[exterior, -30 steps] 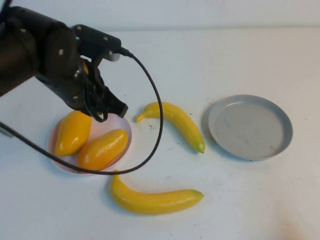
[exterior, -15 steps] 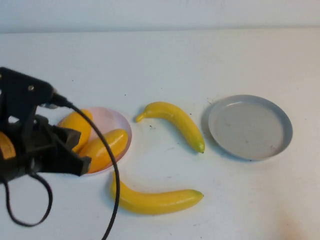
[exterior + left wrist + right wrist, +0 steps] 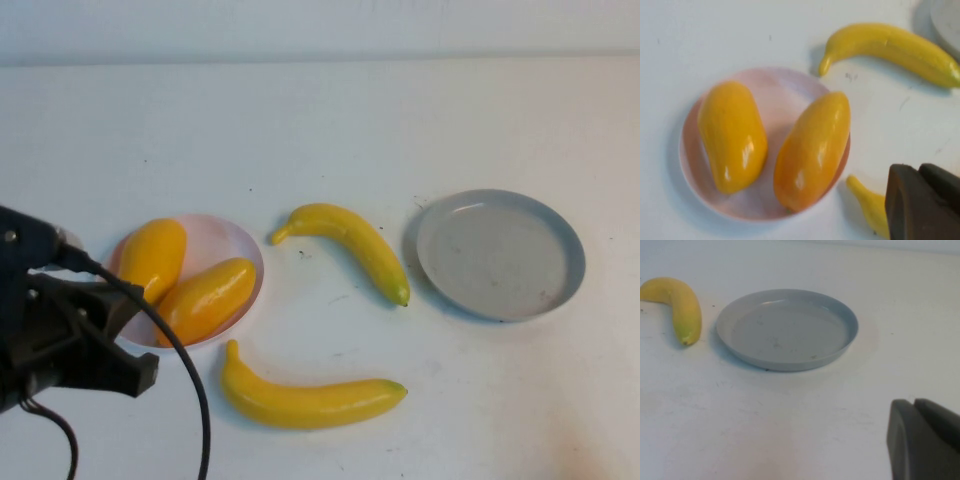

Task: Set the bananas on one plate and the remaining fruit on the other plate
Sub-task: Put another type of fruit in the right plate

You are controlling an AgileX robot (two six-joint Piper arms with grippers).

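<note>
High view shows the left gripper (image 3: 120, 372), jaws together and empty, withdrawn from the pink plate (image 3: 240, 250) now holding both mangoes (image 3: 205, 298), so the bananas (image 3: 310, 400) on the table await the grey plate (image 3: 500, 255); right gripper (image 3: 922, 440) shut.

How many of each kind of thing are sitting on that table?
Bananas: 2
Mango-like fruits: 2, both on the pink plate
Plates: 2, pink plate and grey plate
Total: 6
Left gripper and right gripper shut, holding nothing.
</note>
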